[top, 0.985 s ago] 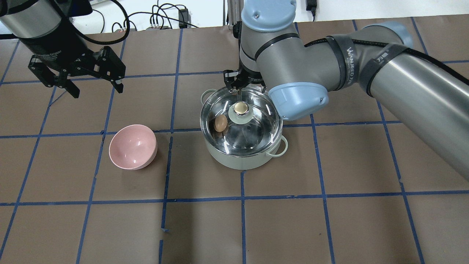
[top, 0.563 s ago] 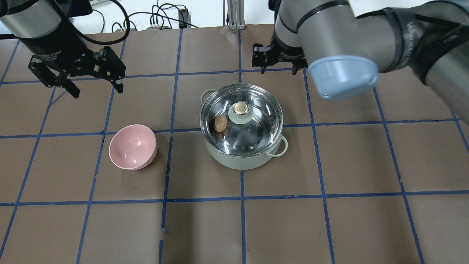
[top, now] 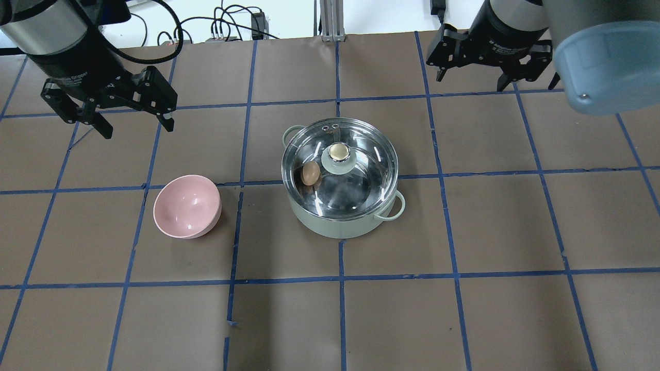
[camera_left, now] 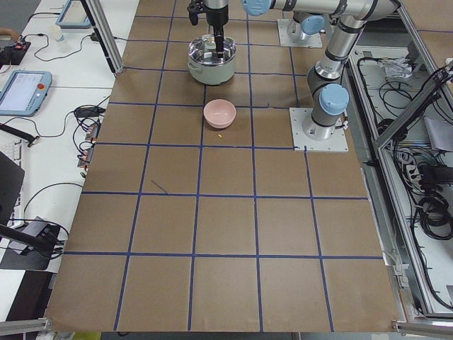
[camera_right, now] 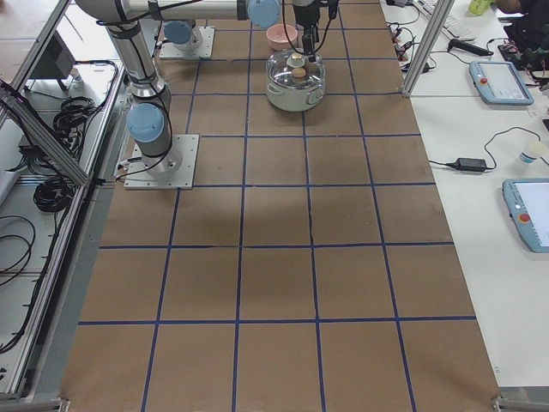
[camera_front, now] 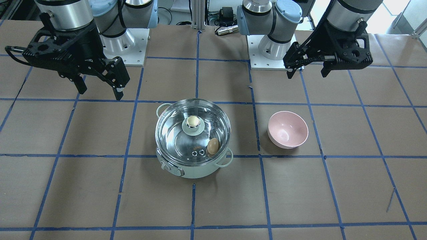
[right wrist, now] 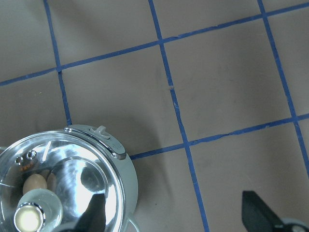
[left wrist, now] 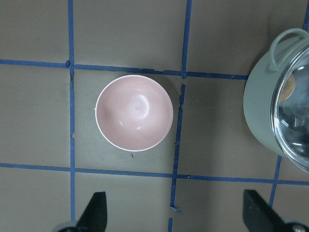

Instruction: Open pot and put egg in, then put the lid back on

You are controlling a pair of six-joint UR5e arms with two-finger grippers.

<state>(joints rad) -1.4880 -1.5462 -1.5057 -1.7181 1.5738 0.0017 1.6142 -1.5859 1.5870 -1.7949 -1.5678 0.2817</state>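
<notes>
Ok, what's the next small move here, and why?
Probably just park the right gripper clear of the pot: the egg lies inside, the lid sits on the rim, and the left gripper is open and away too. Nothing looks left to handle.

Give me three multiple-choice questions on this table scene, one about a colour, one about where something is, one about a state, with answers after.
1. What colour is the bowl?
A) pink B) blue C) white
2. Where is the egg?
A) in the bowl B) in the pot C) beside the pot
3. How is the lid?
A) on the pot B) lifted in the air C) leaning on the bowl

Answers:
1 A: every view shows it pink.
2 B: it shows through the glass lid.
3 A: it covers the pot, while the left gripper and right gripper hang open, empty and apart from it.
</notes>
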